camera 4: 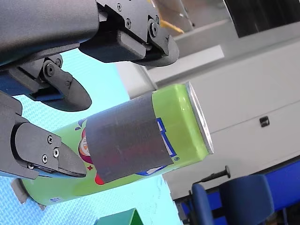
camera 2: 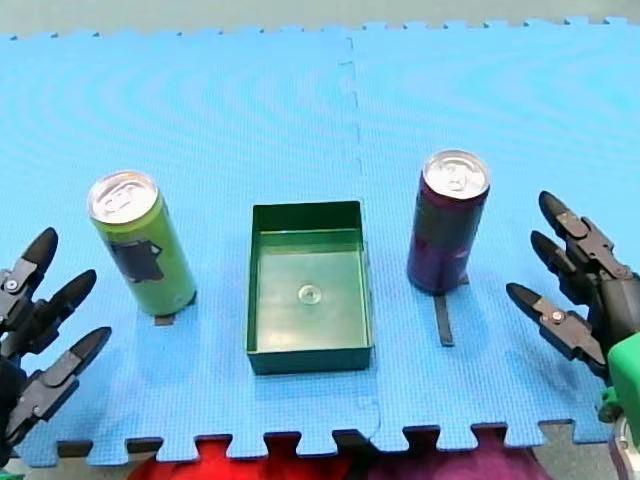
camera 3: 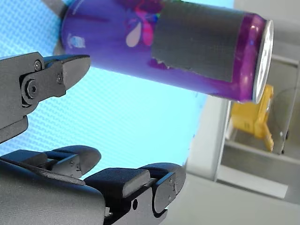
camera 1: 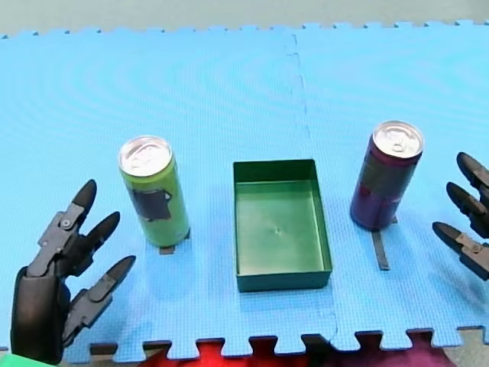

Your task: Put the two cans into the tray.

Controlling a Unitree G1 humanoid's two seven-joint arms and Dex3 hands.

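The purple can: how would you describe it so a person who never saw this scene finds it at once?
On the blue foam mat, a green tray sits in the middle. The purple can stands upright on the tray's right, beside the empty right hand. Its purple colour sets it apart from the green can, left of the tray by the left hand.

Robot lab – blue foam puzzle mat (camera 1: pixel 153 76) as worktop – grey cabinets (camera 4: pixel 253 93), blue chair (camera 4: pixel 248 199)
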